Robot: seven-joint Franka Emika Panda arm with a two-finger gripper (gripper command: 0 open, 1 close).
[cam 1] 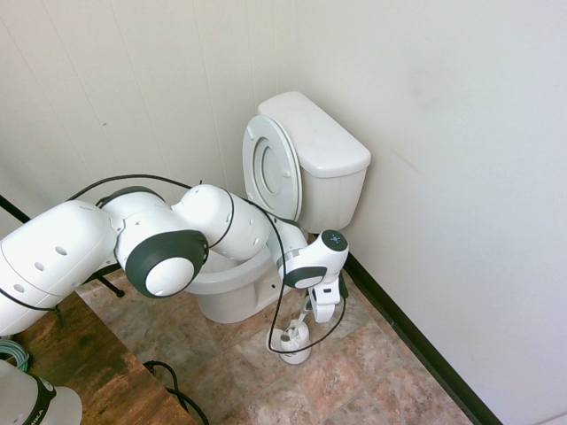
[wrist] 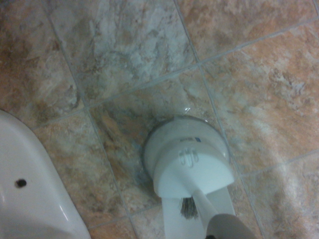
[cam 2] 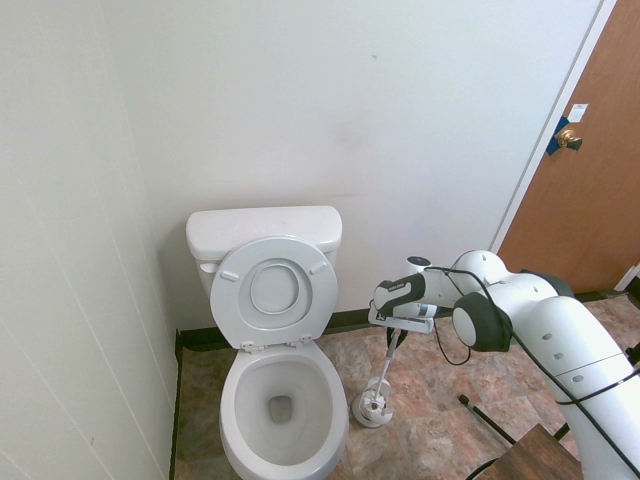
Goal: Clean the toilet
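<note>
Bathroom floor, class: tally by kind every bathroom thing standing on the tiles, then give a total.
Large white ceramic toilet, lid raised: 1
Small white round brush holder: 1
Toilet brush with thin grey handle, standing in the holder, its top at the gripper: 1
Total: 3

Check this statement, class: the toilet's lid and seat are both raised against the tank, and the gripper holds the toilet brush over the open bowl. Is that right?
One thing is wrong. The gripper holds the toilet brush in its holder on the floor beside the toilet, not over the bowl; the second exterior view shows it. The lid and seat are indeed raised.
</note>
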